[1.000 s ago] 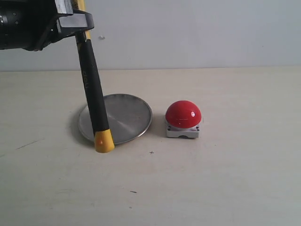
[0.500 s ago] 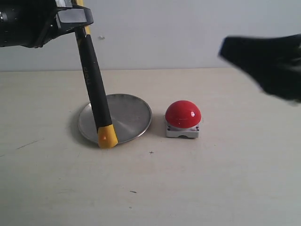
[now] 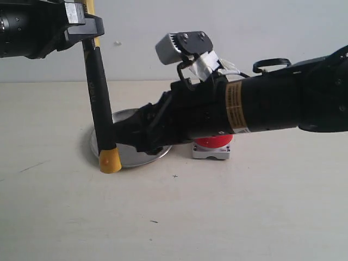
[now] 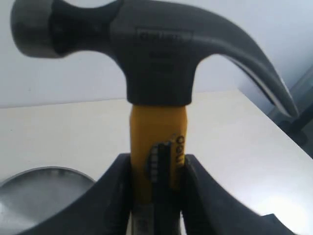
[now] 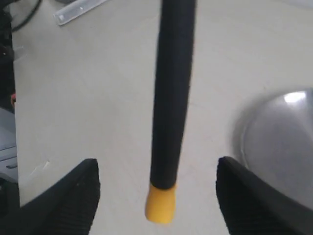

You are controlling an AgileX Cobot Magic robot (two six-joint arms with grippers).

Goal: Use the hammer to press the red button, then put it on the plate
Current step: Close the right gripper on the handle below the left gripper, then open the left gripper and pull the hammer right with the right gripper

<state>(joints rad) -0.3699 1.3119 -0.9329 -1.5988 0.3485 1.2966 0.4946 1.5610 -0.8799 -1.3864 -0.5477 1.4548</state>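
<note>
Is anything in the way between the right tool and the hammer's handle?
Nothing visible is. The right tool is open, and the black handle of the hammer hangs in plain sight just ahead of it, with only the table behind. The left tool grips the hammer by its yellow neck.

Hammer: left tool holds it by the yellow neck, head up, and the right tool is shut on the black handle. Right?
No. The right tool is open, not shut: the right wrist view shows its fingers wide of the hammer handle on both sides, not touching. The left tool does hold the yellow neck, head up.
</note>
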